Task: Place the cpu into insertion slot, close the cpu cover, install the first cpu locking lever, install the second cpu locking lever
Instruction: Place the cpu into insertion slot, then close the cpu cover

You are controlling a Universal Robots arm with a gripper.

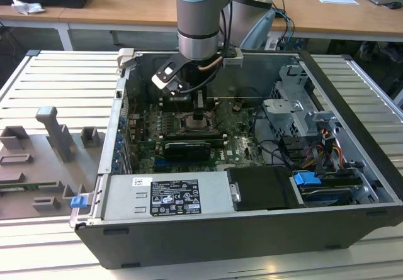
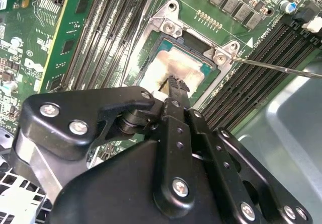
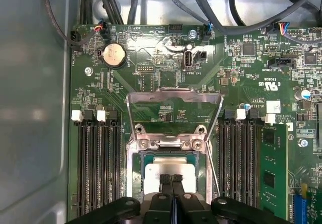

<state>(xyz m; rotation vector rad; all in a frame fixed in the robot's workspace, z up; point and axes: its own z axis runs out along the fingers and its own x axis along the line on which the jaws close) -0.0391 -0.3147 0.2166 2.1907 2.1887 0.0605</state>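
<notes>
Claw [image 3: 171, 178] closed, arm [image 1: 198, 16] vert., down at cpu [image 3: 153, 169]

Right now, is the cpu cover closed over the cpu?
No, in the first wrist view the cpu cover stands swung open behind the bare cpu.

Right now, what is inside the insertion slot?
The cpu lies inside the insertion slot, pale top up, with the cpu cover hinged open. The shut pincer covers part of the chip; the socket contacts underneath cannot be seen.
</notes>
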